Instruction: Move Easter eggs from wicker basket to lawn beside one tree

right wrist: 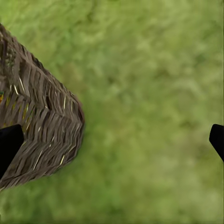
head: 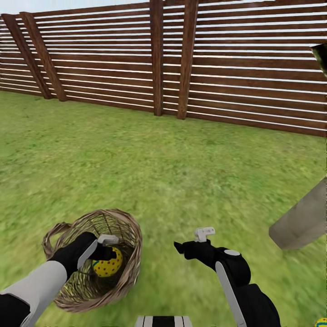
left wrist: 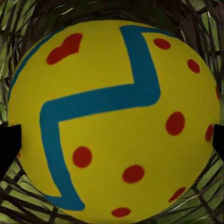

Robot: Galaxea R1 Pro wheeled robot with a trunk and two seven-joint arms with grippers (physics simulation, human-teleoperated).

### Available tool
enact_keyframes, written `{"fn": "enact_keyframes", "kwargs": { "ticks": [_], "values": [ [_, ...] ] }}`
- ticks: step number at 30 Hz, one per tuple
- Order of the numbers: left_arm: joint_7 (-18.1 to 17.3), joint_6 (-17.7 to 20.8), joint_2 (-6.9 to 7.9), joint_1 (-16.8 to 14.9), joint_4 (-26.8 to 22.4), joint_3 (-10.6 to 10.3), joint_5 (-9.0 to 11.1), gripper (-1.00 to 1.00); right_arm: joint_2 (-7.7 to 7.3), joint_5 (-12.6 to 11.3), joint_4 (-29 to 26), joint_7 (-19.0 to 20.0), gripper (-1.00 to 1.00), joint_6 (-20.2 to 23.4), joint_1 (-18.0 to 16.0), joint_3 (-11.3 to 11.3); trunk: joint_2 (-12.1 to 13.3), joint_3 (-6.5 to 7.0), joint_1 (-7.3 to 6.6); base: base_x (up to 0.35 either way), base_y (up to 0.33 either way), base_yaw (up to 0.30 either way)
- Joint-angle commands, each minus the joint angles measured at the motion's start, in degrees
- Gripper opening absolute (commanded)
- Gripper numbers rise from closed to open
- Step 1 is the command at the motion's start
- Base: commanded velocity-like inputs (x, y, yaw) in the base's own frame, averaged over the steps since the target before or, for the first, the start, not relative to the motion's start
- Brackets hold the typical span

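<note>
The wicker basket (head: 128,227) lies on the lawn (head: 172,159) at the lower left, tipped toward me. My left gripper (head: 103,254) reaches into it and stands open, with a fingertip (left wrist: 8,147) at each side of a yellow Easter egg (head: 109,264). Close up, that egg (left wrist: 112,116) carries red dots and a blue zigzag, with basket twigs (left wrist: 205,28) behind it. My right gripper (head: 181,249) hangs open and empty over the grass just right of the basket (right wrist: 42,135). Another yellow egg (head: 322,323) peeks in on the grass at the bottom right corner.
A thick pale tree trunk (head: 302,218) leans in at the right edge, with a bit of dark foliage (head: 320,56) above it. A brown slatted fence (head: 227,68) closes the garden at the back. Open grass stretches between the basket and the fence.
</note>
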Motion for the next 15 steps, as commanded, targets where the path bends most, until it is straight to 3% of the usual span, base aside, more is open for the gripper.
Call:
{"fn": "enact_keyframes", "kwargs": {
  "ticks": [1, 3, 5, 10, 15],
  "values": [
    [-0.3, 0.2, 0.01, 0.0, -0.1, -0.3, -1.0, -1.0, 0.02, -0.3, 0.0, -0.1, 1.0, 0.3, 0.0, 0.0, 0.0, 0.18, -0.05, -0.086, 0.0, 0.0],
    [-0.3, 0.3, -0.31, 0.0, 0.0, -0.2, -4.2, -1.0, 0.02, -0.3, 0.0, -0.1, 1.0, 0.3, 0.0, 0.0, 0.0, 0.63, -0.1, -0.057, 0.0, 0.0],
    [-0.3, 0.5, -0.47, 0.0, 0.0, -0.1, -5.8, -1.0, 0.02, -0.3, 0.0, -0.1, 1.0, 0.3, 0.0, 0.1, 0.0, 1.07, -0.15, -0.205, 0.0, 0.0],
    [-0.2, 0.5, -0.61, 0.1, -0.1, -0.1, -6.5, -1.0, 0.1, -0.3, 0.0, -0.1, 1.0, 0.4, 0.0, 0.1, 0.1, 2.18, -0.28, -0.151, 0.0, 0.0],
    [-0.2, 1.0, -0.62, 0.1, -0.1, -0.2, -6.5, -1.0, 0.04, -0.5, 0.0, -0.1, 1.0, 0.4, 0.0, 0.1, 0.2, 3.28, -0.41, -0.025, 0.0, 0.0]
  ]
}}
